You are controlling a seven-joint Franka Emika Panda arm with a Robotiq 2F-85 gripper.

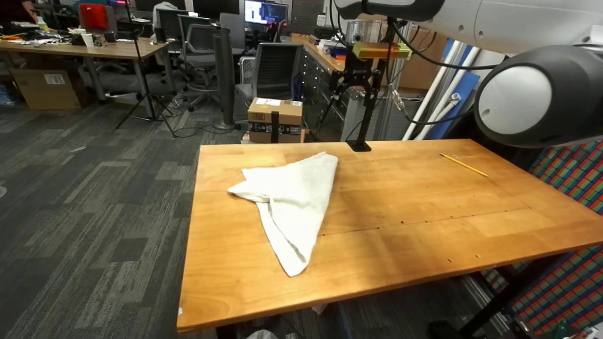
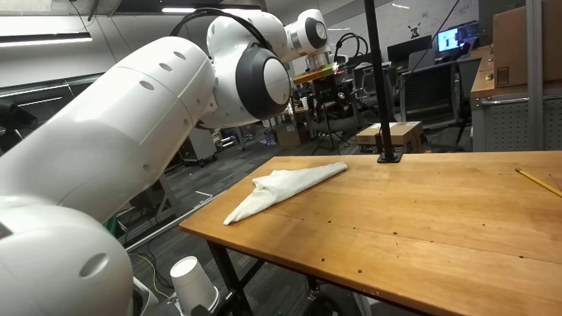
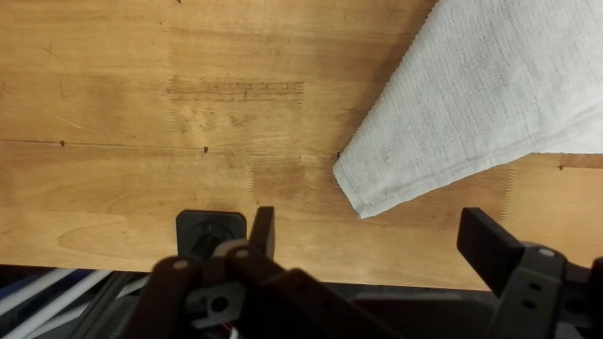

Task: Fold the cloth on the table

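One white cloth (image 1: 301,193) lies in a rough triangle on a wooden table (image 1: 414,207) in an exterior view, apparently partly folded. In an exterior view, the arm (image 2: 149,92) reaches high up beside the cloth, presumably to clear it. In the wrist view, the gripper (image 3: 367,226) gapes wide, holding nothing, perhaps spread to admit the cloth's nearest corner (image 3: 365,188).

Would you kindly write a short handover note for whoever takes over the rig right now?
Pincer: open, empty, above the table.
Cloth: lying on the table in a rough triangle, layers overlapping, one side rumpled.
Done: apparently a partial fold.
Left: probably smooth the rumpled side, then finish folding.
Also there: yellow pencil, apart from the cloth.
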